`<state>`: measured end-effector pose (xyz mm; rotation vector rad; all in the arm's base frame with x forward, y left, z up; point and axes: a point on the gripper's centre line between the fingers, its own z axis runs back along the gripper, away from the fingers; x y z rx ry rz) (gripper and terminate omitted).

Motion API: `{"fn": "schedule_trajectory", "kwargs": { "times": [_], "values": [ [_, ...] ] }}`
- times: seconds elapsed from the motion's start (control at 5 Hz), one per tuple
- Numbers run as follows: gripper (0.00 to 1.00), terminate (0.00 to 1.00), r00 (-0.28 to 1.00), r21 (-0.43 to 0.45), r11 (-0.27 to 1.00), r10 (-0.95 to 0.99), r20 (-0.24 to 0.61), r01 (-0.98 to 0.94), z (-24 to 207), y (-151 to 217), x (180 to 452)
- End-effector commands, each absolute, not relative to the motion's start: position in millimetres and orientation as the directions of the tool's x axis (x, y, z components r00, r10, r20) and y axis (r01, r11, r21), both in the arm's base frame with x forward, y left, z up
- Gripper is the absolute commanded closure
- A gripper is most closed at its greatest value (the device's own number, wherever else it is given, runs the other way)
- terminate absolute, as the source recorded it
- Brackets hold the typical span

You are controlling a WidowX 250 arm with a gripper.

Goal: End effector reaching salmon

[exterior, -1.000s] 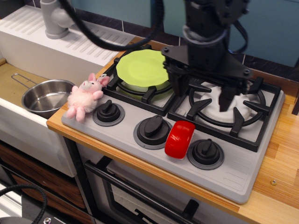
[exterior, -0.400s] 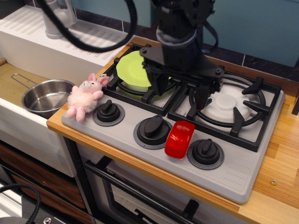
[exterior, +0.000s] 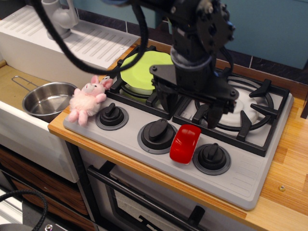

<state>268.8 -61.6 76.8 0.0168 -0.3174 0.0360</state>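
Note:
The salmon (exterior: 185, 143) is a glossy red rounded block standing on the grey stove front panel, between the middle knob (exterior: 157, 135) and the right knob (exterior: 211, 157). My gripper (exterior: 191, 111) is large and black, fingers pointing down and spread apart, empty. It hovers just behind and above the salmon, over the gap between the two burners, without touching it. One finger (exterior: 169, 103) is at the left, the other at the right.
A green plate (exterior: 142, 72) lies on the left burner. A pink plush bunny (exterior: 86, 100) sits at the stove's left edge by the left knob (exterior: 111, 115). A steel pot (exterior: 47, 100) stands in the sink area at left. Black burner grates (exterior: 250, 118) surround the white right burner.
The gripper moved left from above the right burner, then came forward and down toward the salmon. The salmon, bunny and plate have not moved.

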Motion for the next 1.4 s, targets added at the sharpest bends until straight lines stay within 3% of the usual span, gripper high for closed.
{"fn": "schedule_trajectory", "kwargs": {
  "times": [0.0,0.6,1.0,1.2],
  "values": [
    [0.00,0.00,0.923,0.006,0.999,0.046,0.381,-0.052,82,-73,272],
    [0.00,0.00,0.902,0.025,1.000,-0.017,0.431,0.008,53,-59,293],
    [0.00,0.00,0.910,0.039,0.999,-0.007,0.414,-0.010,56,-59,280],
    [0.00,1.00,0.915,0.042,0.999,0.015,0.402,-0.035,57,-65,277]
  ]
}}
